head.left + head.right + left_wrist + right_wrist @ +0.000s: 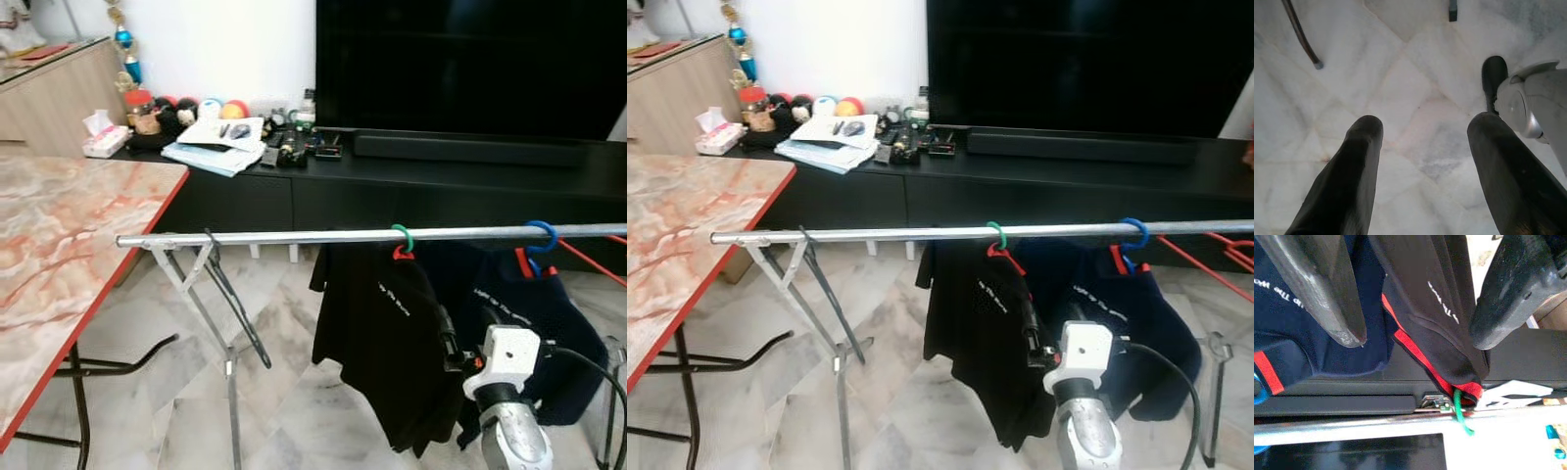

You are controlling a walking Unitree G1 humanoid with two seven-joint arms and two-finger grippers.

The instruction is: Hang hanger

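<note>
Marble floor, TV console behind: green-hooked hanger (pixel 402 242) with black shirt (pixel 377 333) hangs on rail (pixel 294 236), just above-left of right hand (pixel 1415 308), fingers apart; left hand (pixel 1425 171) apart, idle.

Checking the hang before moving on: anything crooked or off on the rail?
Yes. The black shirt on the green-hooked hanger hangs lopsided on the rail, its hem dropping toward the right gripper, whose open fingers straddle its shoulder. The navy shirt on the blue hook looks bunched.
</note>
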